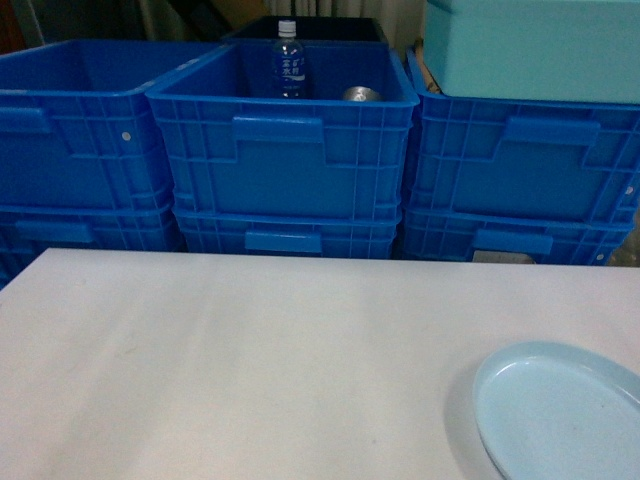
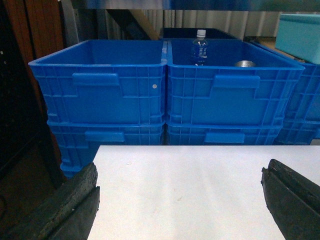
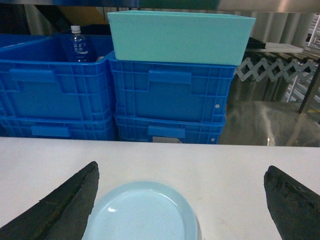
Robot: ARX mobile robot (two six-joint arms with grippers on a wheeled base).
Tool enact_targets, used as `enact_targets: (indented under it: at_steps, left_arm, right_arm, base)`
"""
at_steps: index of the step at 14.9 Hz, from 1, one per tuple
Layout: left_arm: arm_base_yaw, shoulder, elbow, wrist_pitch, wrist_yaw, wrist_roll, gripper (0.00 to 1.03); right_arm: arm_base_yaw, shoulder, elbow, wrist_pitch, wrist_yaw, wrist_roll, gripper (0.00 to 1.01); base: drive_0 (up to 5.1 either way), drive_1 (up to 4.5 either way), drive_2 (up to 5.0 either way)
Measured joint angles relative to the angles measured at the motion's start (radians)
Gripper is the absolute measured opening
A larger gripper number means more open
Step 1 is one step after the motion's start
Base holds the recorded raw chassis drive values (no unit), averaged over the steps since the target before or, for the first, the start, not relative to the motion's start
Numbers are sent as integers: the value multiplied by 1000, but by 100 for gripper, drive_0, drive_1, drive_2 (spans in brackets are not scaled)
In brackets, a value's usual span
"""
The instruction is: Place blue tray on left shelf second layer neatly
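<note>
Your blue tray (image 1: 560,415) lies flat on the white desk (image 1: 250,360) in the lower right corner of the head view, partly cut off by the frame edges, so its full outline is not visible. In the right wrist view the tray (image 3: 142,212) sits at bottom centre, directly between the two dark fingers (image 3: 55,210) of the right hand (image 3: 180,207). That hand is spread wide and grips nothing; the tray lies just ahead of and below it, with desk showing on either side of the rim.

The tray's long axis appears to run roughly up and down the right wrist frame, though the near edge is hidden below the picture. You would judge the right arm the nearer one by far.

The left hand (image 2: 182,205) is also wide open and empty, its fingers at the lower corners of its frame, with only bare desk between them; the tray does not show in that view at all.

Behind the desk, across the upper half of every view, stand stacked dark-blue crates (image 1: 285,150). One holds a water bottle (image 1: 288,60) and a metal can (image 1: 361,94). A turquoise box (image 1: 530,45) rests on the stack at upper right. No shelf is recognisable in these views, so you cannot yet tell where the second layer lies. Nothing stands between the right hand and the tray.
</note>
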Motion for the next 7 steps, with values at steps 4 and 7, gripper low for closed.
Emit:
enact_targets:
  at_steps: [4, 7]
  left_arm:
    - [0, 0, 0, 0, 0, 0, 98]
    - [0, 0, 0, 0, 0, 0, 98]
  right_arm:
    - [0, 1, 0, 0, 3, 0, 98]
    - [-186, 456, 85, 283, -262, 142, 98]
  base:
    - [0, 0, 0]
    - [0, 0, 0]
